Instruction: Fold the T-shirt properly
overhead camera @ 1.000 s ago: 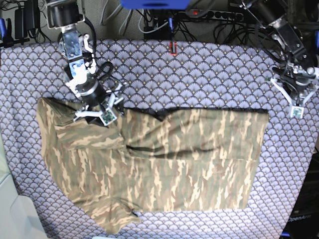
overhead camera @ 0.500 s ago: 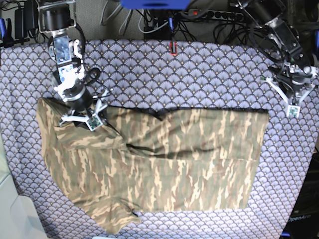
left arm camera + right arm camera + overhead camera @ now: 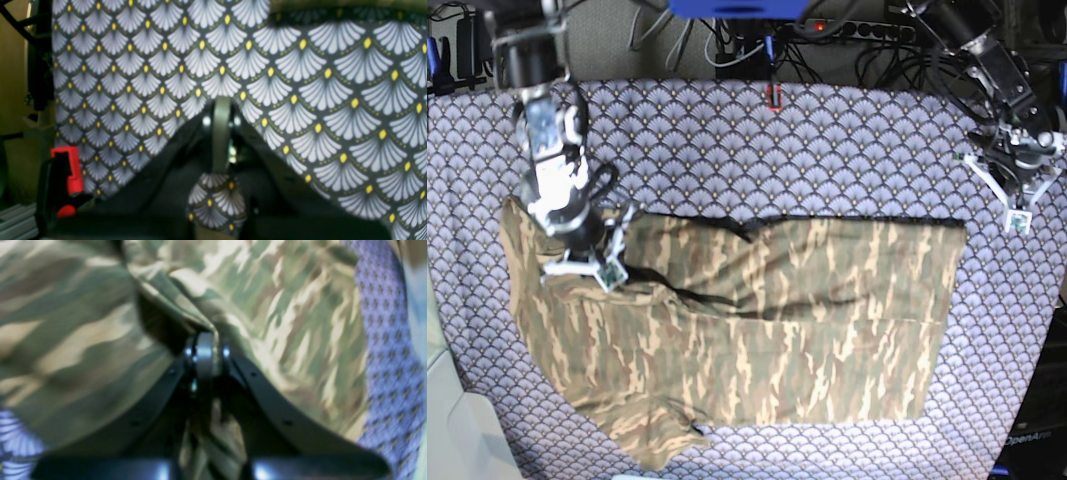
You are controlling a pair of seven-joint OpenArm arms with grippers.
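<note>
Right end effector (image 3: 205, 350) pinches a T-shirt (image 3: 757, 330) fold (left one shut, well apart).

The right gripper (image 3: 579, 268) is being held low with its jaws pinched together at the end of a downward-reaching arm, while the left gripper (image 3: 1017, 200), jaws likewise closed, is being kept well apart.

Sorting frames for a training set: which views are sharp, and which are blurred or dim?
Base view: sharp and evenly lit, T-shirt streaks crisp. Right wrist view: soft throughout, camouflage smeared, glints on the right gripper. Left wrist view: tablecloth scales fairly clear, slightly soft; lower foreground around the left gripper dark.
</note>
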